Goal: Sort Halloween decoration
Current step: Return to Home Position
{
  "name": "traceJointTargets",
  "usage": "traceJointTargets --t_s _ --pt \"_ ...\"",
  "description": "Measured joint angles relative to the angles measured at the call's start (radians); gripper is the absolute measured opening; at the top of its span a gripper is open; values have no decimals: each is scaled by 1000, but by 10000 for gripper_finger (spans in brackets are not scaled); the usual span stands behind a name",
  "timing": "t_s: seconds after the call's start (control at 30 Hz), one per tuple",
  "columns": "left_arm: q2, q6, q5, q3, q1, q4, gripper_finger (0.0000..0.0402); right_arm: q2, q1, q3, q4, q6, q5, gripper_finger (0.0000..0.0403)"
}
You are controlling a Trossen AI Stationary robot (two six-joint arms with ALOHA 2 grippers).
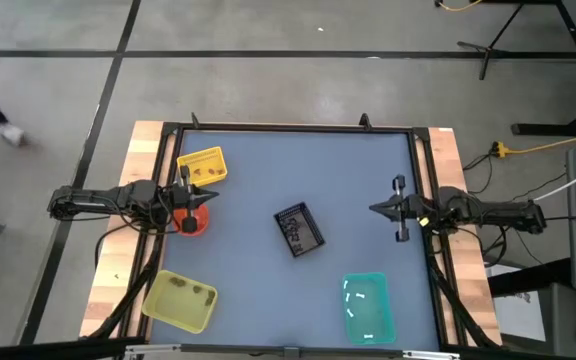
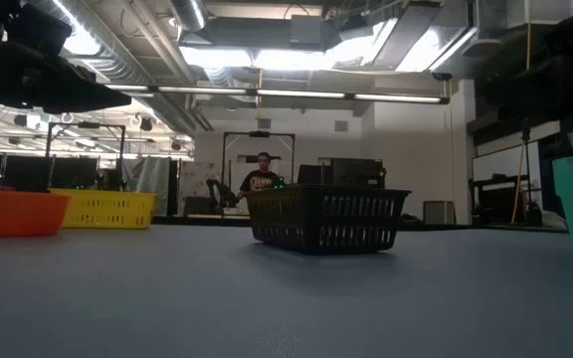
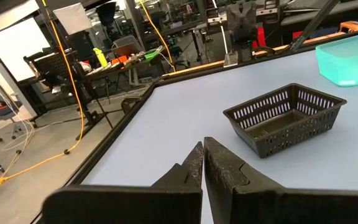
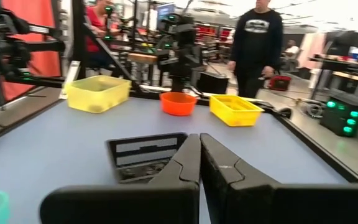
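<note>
The Halloween decoration shows as tiny trinkets. White ones [image 1: 356, 296] lie in the teal container [image 1: 368, 308], dark ones [image 1: 206, 172] in the yellow container [image 1: 201, 166], and a few [image 1: 196, 291] in the yellow-green container [image 1: 180, 300]. Nothing lies in the black tray [image 1: 299, 230] at the table's middle. My left gripper [image 3: 202, 155] is shut and empty at the left edge, above the orange bowl [image 1: 192, 220]. My right gripper [image 4: 199, 146] is shut and empty at the right edge, pointing level at the tray.
The tray [image 2: 326, 217] stands on bare blue table between the two arms. A person [image 4: 257, 37] stands beyond the table's left side, behind the yellow container [image 4: 235, 109] and orange bowl [image 4: 178, 102]. Cables and stands lie on the floor around the table.
</note>
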Motion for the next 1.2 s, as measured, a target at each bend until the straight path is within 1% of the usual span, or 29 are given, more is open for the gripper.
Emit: traceJointTargets --t_s 0.2,0.9,1.2 --pt "0 0 0 0 0 0 0 0 -60 0 0 0 1 5" --pt "0 4 0 0 0 0 0 0 -57 0 1 1 1 5" --pt "0 -171 10 0 0 0 0 0 -57 0 1 1 1 5"
